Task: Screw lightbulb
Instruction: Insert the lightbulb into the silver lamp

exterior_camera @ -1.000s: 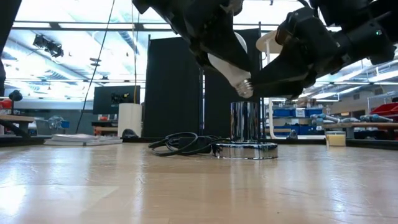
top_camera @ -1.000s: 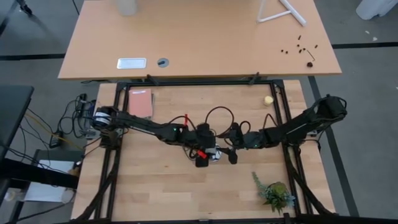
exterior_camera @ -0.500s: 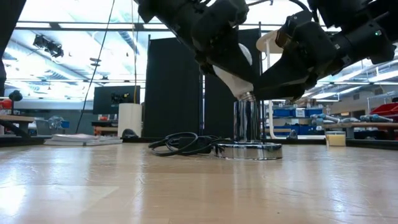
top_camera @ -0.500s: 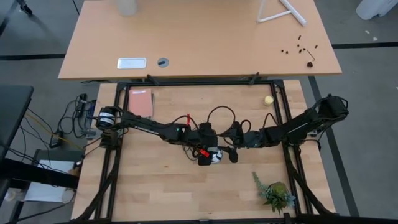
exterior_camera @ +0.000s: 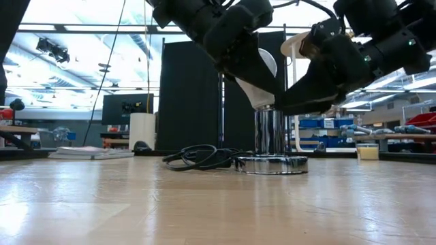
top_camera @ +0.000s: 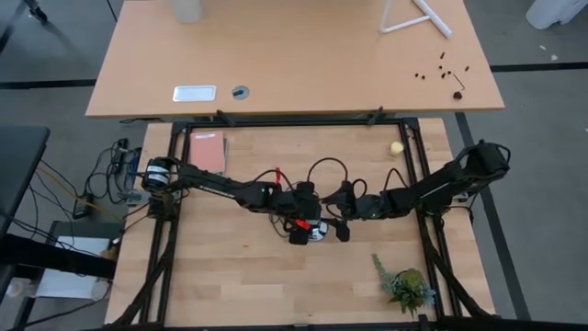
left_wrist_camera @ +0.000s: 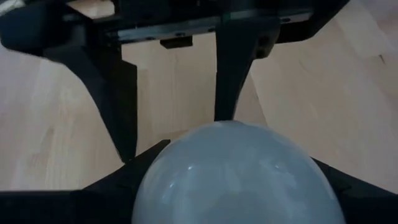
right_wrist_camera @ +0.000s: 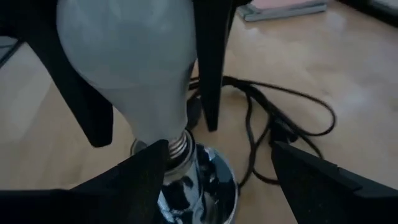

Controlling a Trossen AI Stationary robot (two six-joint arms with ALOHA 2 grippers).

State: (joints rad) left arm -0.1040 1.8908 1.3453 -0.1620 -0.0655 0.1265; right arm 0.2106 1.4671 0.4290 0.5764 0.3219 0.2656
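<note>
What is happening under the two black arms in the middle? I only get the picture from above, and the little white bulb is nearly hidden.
Observer: From table height, the small white pear-shaped lightbulb leans over. Its grey screw end sits right at the top of the shiny silver socket post.
Operator: Who is holding it?
Observer: The left pincer. Its wrist camera shows the lightbulb clamped between its two dark fingers.
Operator: What about the other arm?
Observer: The right pincer is open, with one finger in front of the top of the socket post and the other off to one side.
</note>
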